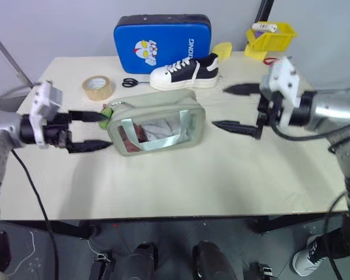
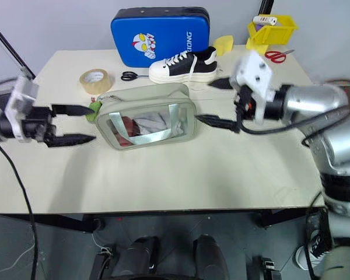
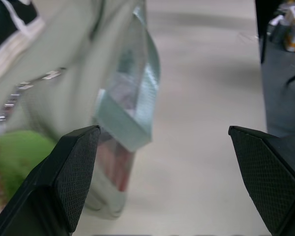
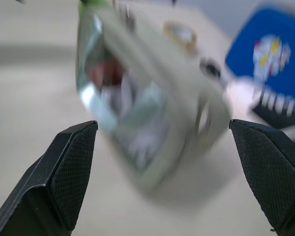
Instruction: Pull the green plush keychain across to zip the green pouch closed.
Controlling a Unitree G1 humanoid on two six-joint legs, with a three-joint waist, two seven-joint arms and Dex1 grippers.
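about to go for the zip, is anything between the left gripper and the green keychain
Nothing visible. The open left gripper sits right beside the green plush keychain at the green pouch's left end, with only bare table in the gap.

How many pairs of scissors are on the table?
2. Black-handled scissors lie between the tape roll and the sneaker; red-handled scissors lie at the far right beside the yellow bin. The bin could hide more.
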